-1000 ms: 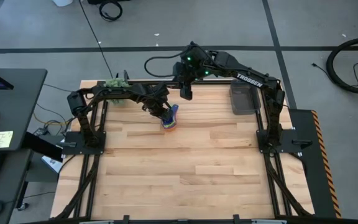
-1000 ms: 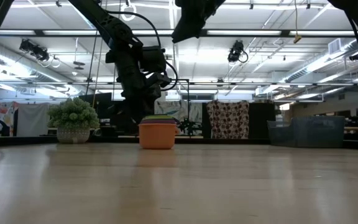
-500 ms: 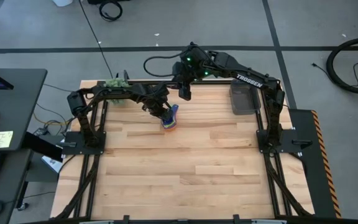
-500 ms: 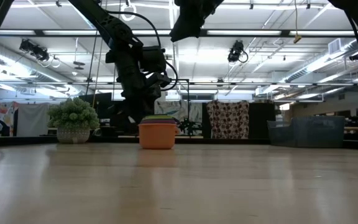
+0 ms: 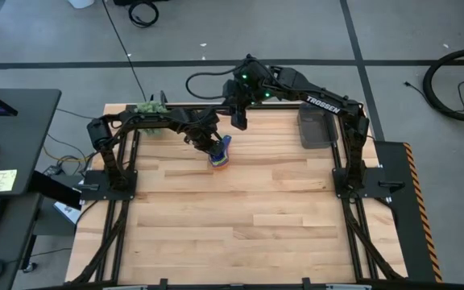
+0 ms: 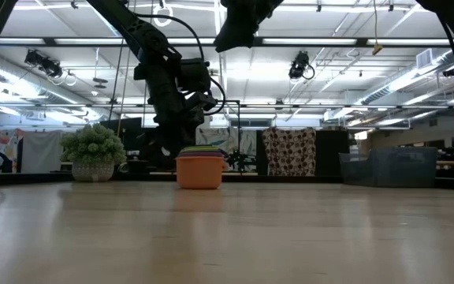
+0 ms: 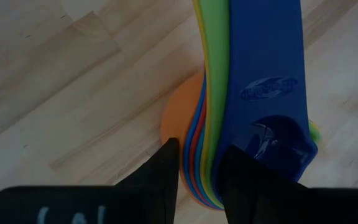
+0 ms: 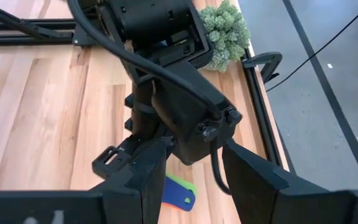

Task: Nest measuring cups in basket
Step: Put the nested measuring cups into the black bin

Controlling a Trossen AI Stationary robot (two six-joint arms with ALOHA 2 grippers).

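Note:
The measuring cups (image 5: 220, 155) stand nested in one stack on the table, orange outermost (image 6: 199, 173). Their flat handles lie fanned together, with the dark blue one (image 7: 263, 62) on top. My left gripper (image 7: 199, 163) reaches in from the table's left and is shut on the stack. My right gripper (image 8: 199, 177) is open and hangs high above the left arm's wrist, near the far edge (image 5: 240, 119). The dark grey basket (image 5: 314, 129) sits on its base at the far right and shows nothing inside. My left gripper pinches the nested cups at their stacked rims (image 7: 197, 177), beside the handle roots. One finger (image 7: 166, 165) is against the orange outer wall and the other (image 7: 238, 174) on the dark blue cup's side. It slants down from above. The stack stands upright on the table.
A fuzzy green plant ball (image 5: 150, 106) in a pot stands at the far left corner. Black arm frames run along the left and right table edges. Bare wood stretches across the middle and near half of the table (image 5: 240, 225).

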